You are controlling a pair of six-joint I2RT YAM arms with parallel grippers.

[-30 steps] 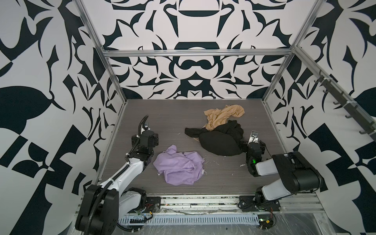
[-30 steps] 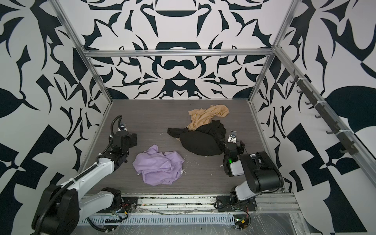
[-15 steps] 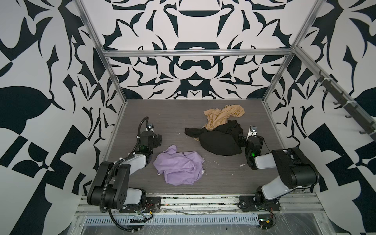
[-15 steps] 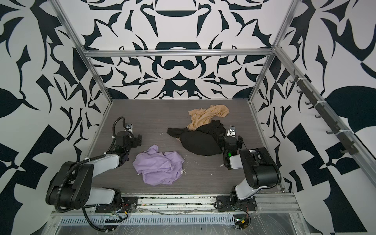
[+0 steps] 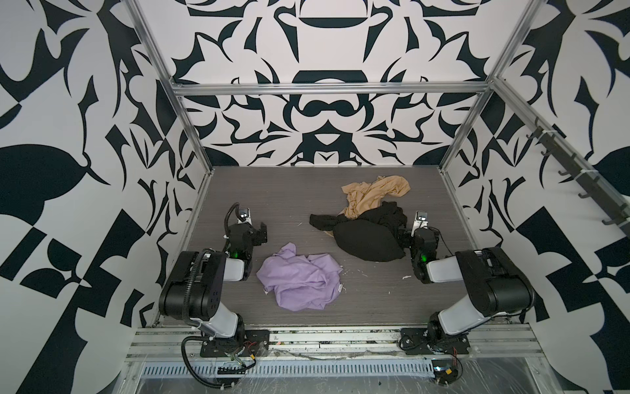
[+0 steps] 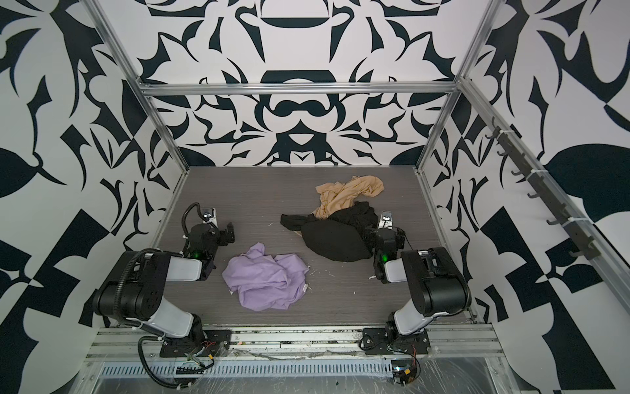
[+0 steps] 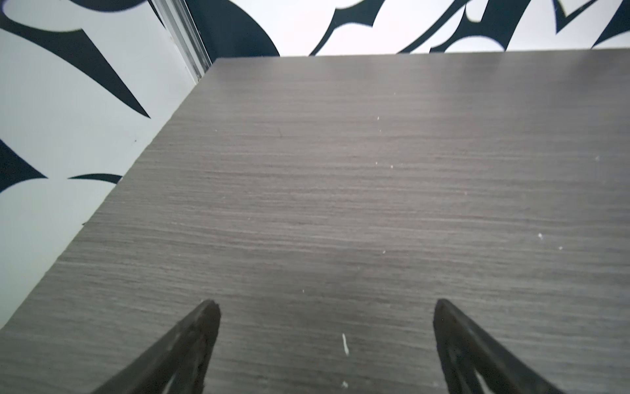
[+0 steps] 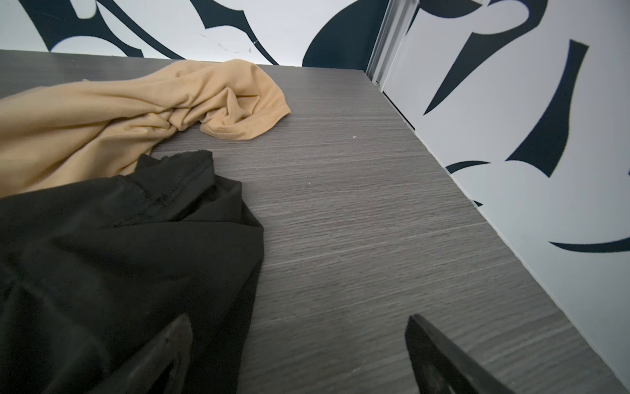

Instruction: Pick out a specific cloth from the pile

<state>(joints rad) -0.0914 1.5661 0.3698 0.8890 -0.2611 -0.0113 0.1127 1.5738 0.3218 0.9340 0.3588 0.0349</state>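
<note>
While both stand wide open and empty, the left gripper (image 7: 325,307) hangs over the table (image 7: 341,187) and the right gripper (image 8: 296,324) sits beside the black cloth (image 8: 119,256). In a top view, the cloth (image 5: 300,279), lilac, lies at five o'clock from the left gripper, apart from the pile (image 5: 375,235).

Both top views look down; wrist cameras skim the tabletop (image 7: 341,204)
</note>
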